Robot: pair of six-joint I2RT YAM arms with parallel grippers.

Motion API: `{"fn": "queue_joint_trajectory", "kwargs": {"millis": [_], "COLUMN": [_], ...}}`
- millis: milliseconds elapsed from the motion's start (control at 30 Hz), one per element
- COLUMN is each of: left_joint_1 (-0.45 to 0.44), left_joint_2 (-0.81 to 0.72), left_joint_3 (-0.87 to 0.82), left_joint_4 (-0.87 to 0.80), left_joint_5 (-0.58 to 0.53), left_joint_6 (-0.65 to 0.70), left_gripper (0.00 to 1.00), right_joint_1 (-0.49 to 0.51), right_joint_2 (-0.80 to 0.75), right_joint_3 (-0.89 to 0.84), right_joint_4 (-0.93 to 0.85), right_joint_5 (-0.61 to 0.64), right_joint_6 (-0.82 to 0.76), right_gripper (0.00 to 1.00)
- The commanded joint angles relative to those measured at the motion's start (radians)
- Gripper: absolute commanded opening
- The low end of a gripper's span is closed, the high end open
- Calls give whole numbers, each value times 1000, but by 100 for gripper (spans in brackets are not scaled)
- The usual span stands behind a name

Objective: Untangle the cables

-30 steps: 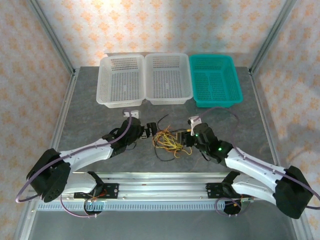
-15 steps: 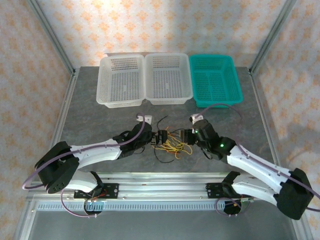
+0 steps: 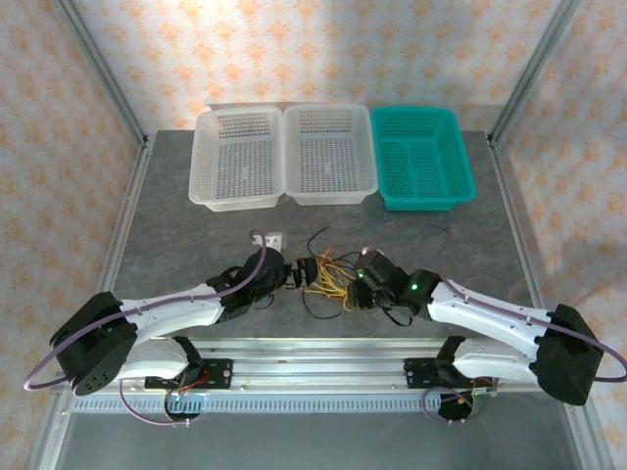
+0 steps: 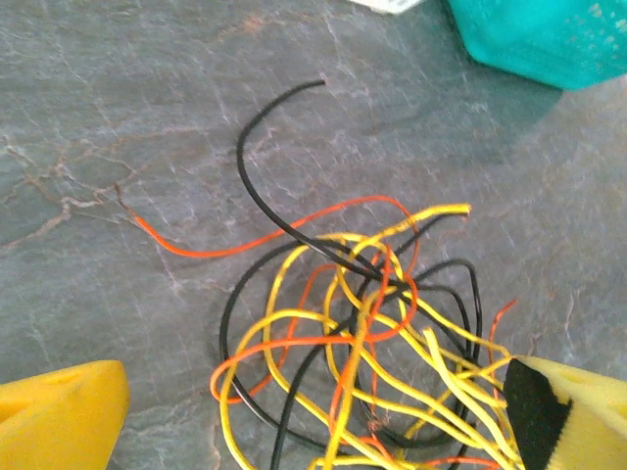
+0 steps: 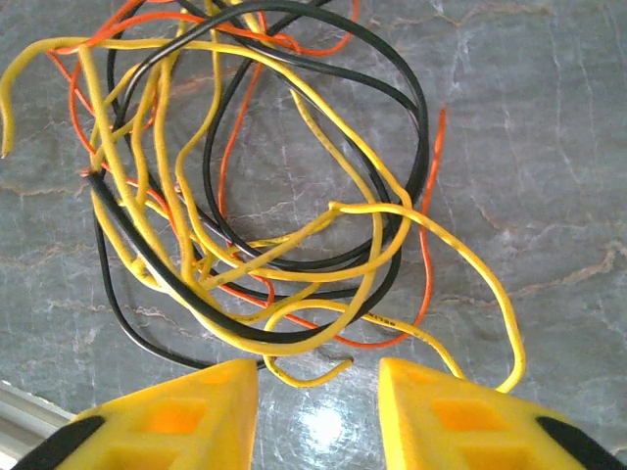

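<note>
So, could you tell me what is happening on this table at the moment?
Two robot arms are working on a tangle of thin black, yellow and orange cables lying on the grey table. The left hand and the right hand sit low on either side of the heap. Both are open and grip nothing. The cables are knotted together in one bundle, and none lies in the baskets at the far edge.

Cables [image 3: 331,276] tangled: yellow, black, orange; on table.
</note>
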Motion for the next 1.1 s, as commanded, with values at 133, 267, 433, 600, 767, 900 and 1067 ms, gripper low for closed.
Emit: {"fn": "queue_joint_trajectory", "kwargs": {"millis": [133, 267, 433, 600, 767, 900, 1067], "left_joint_1": [28, 48, 93, 116, 123, 119, 87], "left_joint_2": [-10, -41, -84, -79, -25, -3, 3], "left_joint_3": [2, -36, -88, -78, -52, -47, -52], "left_joint_4": [41, 43, 58, 45, 62, 94, 119], "left_joint_5": [26, 20, 17, 29, 70, 88, 66], "left_joint_6": [-13, -33, -74, -62, -44, -39, -60], "left_gripper": [99, 99, 98, 98, 99, 99, 99], "right_joint_1": [5, 5, -6, -39, -39, -50, -98], "right_joint_2": [79, 181, 293, 303, 129, 27, 102], "right_joint_3": [-49, -9, 67, 85, 28, 33, 102], "right_joint_4": [112, 234, 331, 343, 300, 259, 302], "right_joint_5": [-12, -12, 69, 115, 22, 32, -44], "right_joint_6": [90, 83, 81, 41, -166, -237, -283], "right_gripper": [32, 30, 28, 31, 43, 49, 49]}}
